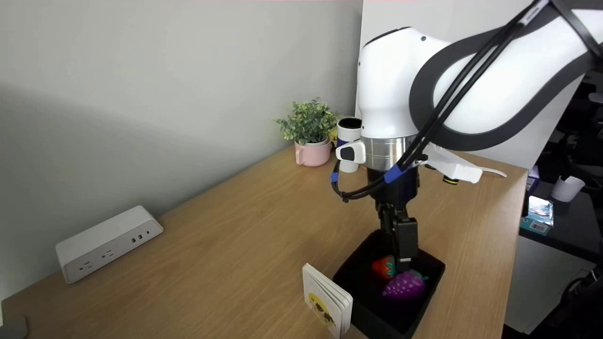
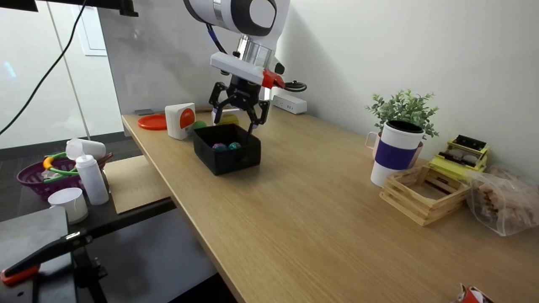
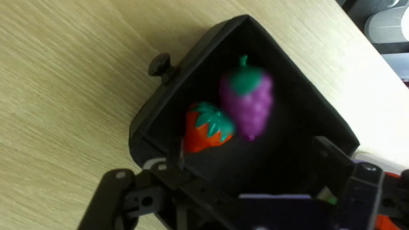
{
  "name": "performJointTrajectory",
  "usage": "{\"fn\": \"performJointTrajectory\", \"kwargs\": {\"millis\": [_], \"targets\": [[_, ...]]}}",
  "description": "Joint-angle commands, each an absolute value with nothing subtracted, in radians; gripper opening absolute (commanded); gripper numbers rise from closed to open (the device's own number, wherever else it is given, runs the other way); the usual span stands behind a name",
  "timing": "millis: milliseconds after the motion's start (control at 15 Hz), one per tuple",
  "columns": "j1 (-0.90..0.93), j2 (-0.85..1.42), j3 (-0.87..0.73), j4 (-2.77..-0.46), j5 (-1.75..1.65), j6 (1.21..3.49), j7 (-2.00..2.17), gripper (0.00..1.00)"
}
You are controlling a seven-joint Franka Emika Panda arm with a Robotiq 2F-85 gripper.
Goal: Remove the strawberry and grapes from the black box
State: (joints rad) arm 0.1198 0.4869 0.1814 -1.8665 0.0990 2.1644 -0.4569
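The black box [image 1: 377, 325] stands on the table; it also shows in an exterior view [image 2: 227, 162] and the wrist view [image 3: 319, 105]. The red strawberry [image 1: 382, 267] with green leaves and the purple grapes [image 1: 404, 285] lie side by side inside it. In the wrist view the strawberry [image 3: 204, 131] is near the left fingertip, and the grapes [image 3: 247, 105] lie beyond the fingertips. My gripper [image 2: 233, 124] is open and empty, pointing down with its fingertips at or inside the box; the wrist view shows the fingers [image 3: 249, 143] wide apart. Their exact height is unclear.
A white book [image 1: 325, 301] stands against the box's side. A white block with an orange disc [image 2: 180, 121] and a red plate [image 2: 152, 122] are near the box. A power strip [image 1: 108, 245], plant [image 1: 308, 125], tumbler [image 2: 393, 155] and wooden crate [image 2: 425, 198] are further off.
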Motion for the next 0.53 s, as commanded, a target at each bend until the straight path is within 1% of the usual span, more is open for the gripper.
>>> {"fn": "performJointTrajectory", "kwargs": {"millis": [0,467], "targets": [[0.114,0.538,0.202,-1.827,0.103,2.209,-0.431,1.00],[0.146,0.591,0.189,-1.783,0.064,2.192,-0.322,1.00]]}}
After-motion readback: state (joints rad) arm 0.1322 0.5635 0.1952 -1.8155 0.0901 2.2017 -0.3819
